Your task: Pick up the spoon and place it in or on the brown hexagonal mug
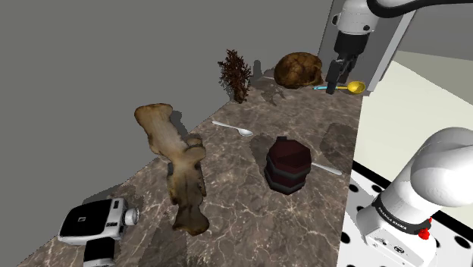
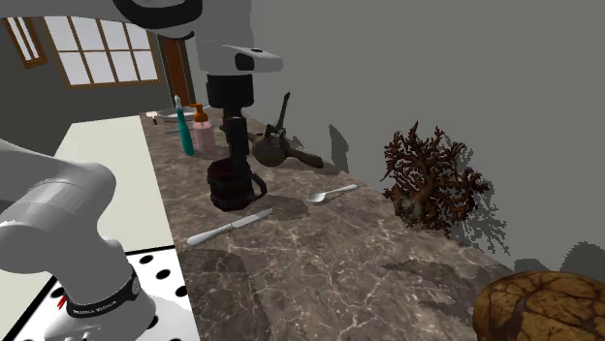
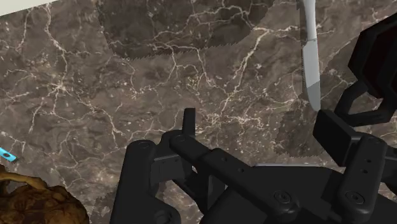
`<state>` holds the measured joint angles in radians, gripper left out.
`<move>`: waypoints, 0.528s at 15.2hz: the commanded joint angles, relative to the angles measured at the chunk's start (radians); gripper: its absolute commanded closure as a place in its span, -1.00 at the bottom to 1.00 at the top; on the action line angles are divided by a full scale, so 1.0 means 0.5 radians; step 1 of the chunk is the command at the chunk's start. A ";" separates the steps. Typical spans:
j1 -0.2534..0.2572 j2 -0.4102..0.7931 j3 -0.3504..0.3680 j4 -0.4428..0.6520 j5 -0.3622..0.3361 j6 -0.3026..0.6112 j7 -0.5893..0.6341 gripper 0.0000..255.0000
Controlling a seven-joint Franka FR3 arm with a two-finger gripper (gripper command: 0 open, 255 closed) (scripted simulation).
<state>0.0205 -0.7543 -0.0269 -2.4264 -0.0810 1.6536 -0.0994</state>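
Gripper (image 1: pixel 336 82) hangs open and empty above the veined, marble-like counter (image 1: pixel 250 197), with nothing picked up yet. A yellow-bowled spoon (image 1: pixel 353 87) lies near it, beside a lumpy brown mound (image 1: pixel 298 68). A slim pale spoon (image 1: pixel 235 129) lies flat further along, near but apart from the dark, faceted mug (image 1: pixel 288 163). Grasp, lift and placement all remain.

Cut off and covered

In the wrist view the dark mug (image 3: pixel 382 63), the knife (image 3: pixel 310 63) and a brown lumpy thing (image 3: pixel 32 203) each run off the picture's edge. In the shoulder view the dark mug hides one end of the knife, the bottom edge crops the camera (image 1: pixel 95 227), and the arm (image 1: pixel 356 15) passes out at the top.
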 commanded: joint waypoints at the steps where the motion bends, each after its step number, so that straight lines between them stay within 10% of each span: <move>1: 0.000 0.000 0.000 0.000 0.000 0.000 0.000 -1.00; 8: 0.092 0.541 0.037 0.195 0.112 0.274 0.000 -1.00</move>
<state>0.0594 -0.5184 -0.0124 -2.3443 -0.0342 1.7759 -0.0995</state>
